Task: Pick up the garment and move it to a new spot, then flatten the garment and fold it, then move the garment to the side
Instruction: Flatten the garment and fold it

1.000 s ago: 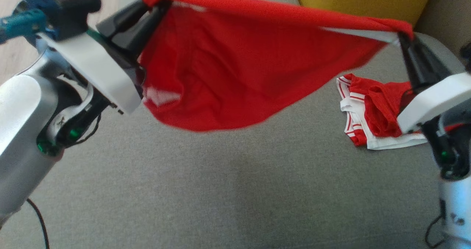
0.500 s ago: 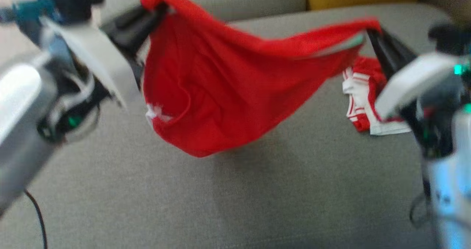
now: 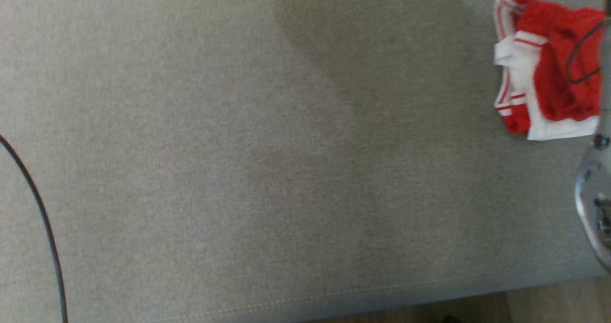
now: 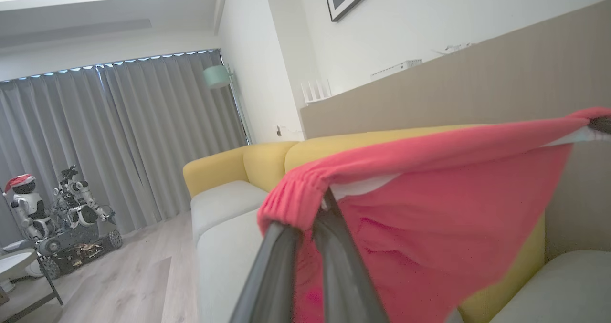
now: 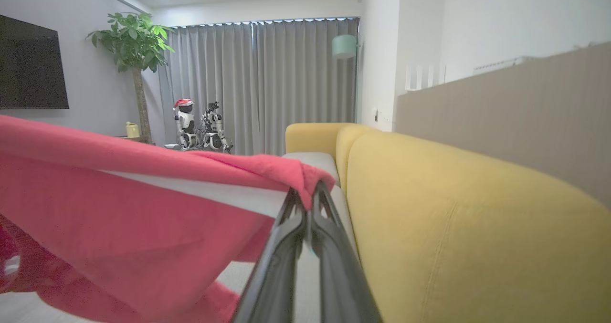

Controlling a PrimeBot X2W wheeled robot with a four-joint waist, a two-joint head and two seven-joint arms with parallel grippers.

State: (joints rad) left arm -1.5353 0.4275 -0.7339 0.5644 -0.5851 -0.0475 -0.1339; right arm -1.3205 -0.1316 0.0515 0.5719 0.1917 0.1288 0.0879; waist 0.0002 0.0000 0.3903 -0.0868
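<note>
Garment (image 4: pixel 429 208): soft red cloth, up in the air by the smooth yellow sofa back (image 5: pixel 453 218), stretched between both grippers. Its top edge is a thick, crinkly band with a white strip under it. The rest sags in loose folds. The left gripper (image 4: pixel 308 213) pinches one end of the band tight. The right gripper (image 5: pixel 305 196) pinches the other end tight. On the grey, rough-woven seat (image 3: pixel 238 170) lies a folded red and white pile (image 3: pixel 549 70).
</note>
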